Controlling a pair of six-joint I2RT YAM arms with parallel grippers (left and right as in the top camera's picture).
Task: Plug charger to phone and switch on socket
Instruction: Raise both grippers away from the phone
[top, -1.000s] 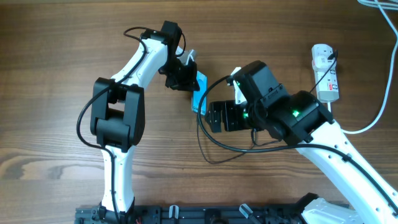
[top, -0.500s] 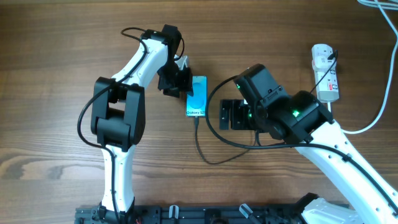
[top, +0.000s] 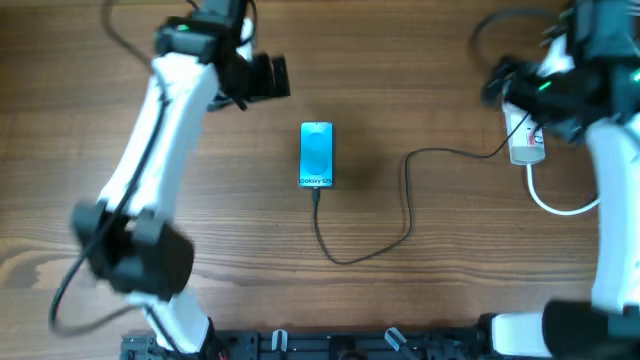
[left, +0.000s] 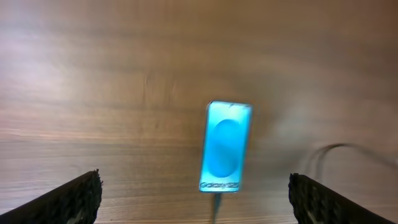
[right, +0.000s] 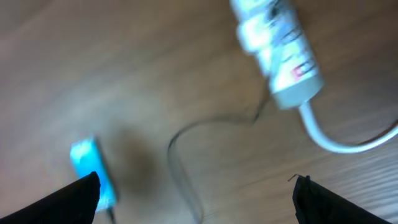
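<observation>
The phone (top: 316, 154) lies flat on the table with its teal screen up, and it also shows in the left wrist view (left: 227, 146) and the right wrist view (right: 90, 165). The charger cable (top: 340, 258) meets the phone's lower edge, loops right and runs toward the socket (top: 527, 148). My left gripper (top: 272, 77) hangs open up and left of the phone, with nothing between its fingers (left: 74, 199). My right gripper (right: 196, 190) is open and empty too, above the table near the socket (right: 277, 50); the right arm covers the socket's upper part from overhead.
The socket's thick white cord (top: 555, 208) curves off its lower end toward the right edge. Both arms are blurred with motion. A black rail (top: 330, 345) runs along the table's front edge.
The left gripper opened, let go of the phone and pulled away up and left. The phone now lies flat. The right arm swung far right to the socket, and more of the cable came into view.
</observation>
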